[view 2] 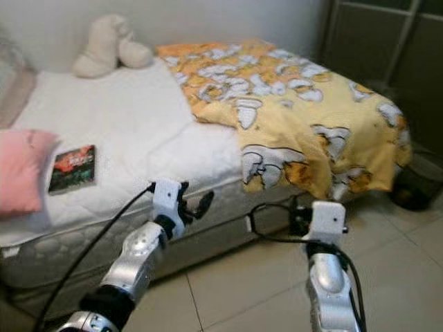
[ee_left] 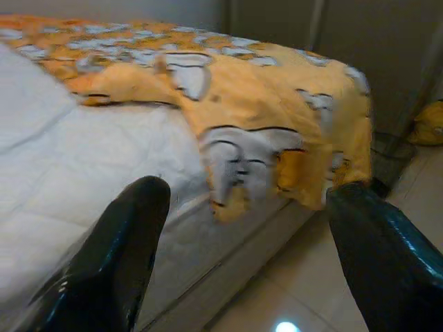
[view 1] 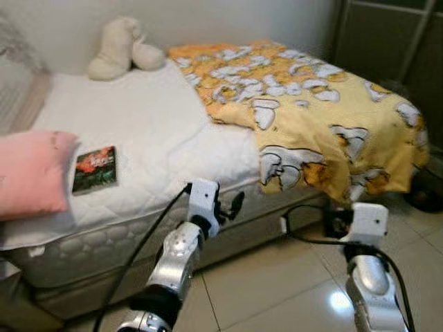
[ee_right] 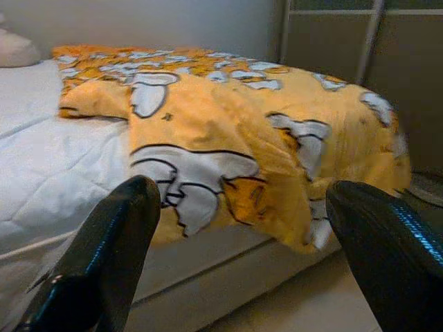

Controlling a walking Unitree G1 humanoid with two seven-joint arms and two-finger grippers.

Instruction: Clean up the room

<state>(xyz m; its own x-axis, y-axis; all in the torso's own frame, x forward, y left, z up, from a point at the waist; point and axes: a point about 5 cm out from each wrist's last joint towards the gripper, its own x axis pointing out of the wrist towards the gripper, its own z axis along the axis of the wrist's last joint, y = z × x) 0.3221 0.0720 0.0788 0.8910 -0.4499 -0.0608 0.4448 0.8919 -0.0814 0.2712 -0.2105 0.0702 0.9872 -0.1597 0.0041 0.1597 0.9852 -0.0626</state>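
Robot stands at the bed (view 1: 138, 131) side, both arms raised low over the floor, nothing held. Left gripper (view 1: 228, 206) hangs just before the mattress edge, fingers (ee_left: 118, 249) spread wide; right gripper (ee_right: 249, 256) sits lower by the bed base, fingers also spread wide, aimed at the blanket (view 1: 311, 111). The blanket is yellow with a white cartoon print, spread over the bed's right half, from 12 round to 3 o'clock, one corner drooping over the side toward the floor. Judged soft, light, floppy; it will sag and drag, so best taken at the hanging hem or a folded edge, likely with both grippers. Book (view 1: 95, 169) lies flat at 10 o'clock on the bare mattress, just beside a pink pillow (view 1: 31, 173); thin and stiff, hard to pinch flat, so slide it to the edge first. Plush toy (view 1: 121, 47) at 11 by the wall, soft and easy. Pillow cut off at frame edge; the dark object at 3 o'clock on the floor is unclear; under the blanket unknown.
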